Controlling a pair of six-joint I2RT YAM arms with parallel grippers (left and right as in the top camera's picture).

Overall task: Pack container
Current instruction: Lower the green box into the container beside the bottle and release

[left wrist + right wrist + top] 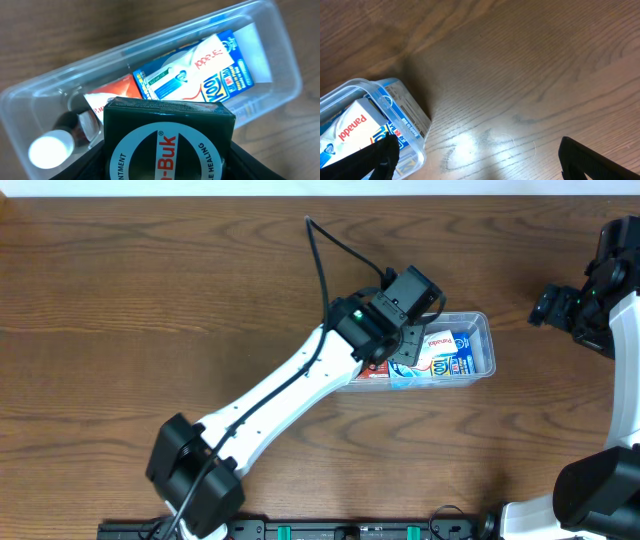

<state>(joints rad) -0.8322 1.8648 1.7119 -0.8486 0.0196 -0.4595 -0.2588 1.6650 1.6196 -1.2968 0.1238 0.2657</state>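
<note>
The container [486, 340] is a clear tub lying right of the table's middle. Inside it I see a blue and white Panadol box [200, 70], a red and white box [112, 95] and a small bottle with a white cap [50, 150]. My left gripper [405, 340] hangs over the tub's left half, shut on a dark green Zam-Buk box [167, 135] that fills the space between its jaws. The container's rim [285, 60] runs round behind the box. My right gripper [560, 308] stands open far to the right, and its wrist view catches the tub's corner [415, 120].
Bare wooden table surrounds the tub on all sides. The left arm reaches in from the bottom left, with a black cable looping behind its wrist [322, 260]. The right arm's base stands at the table's front edge.
</note>
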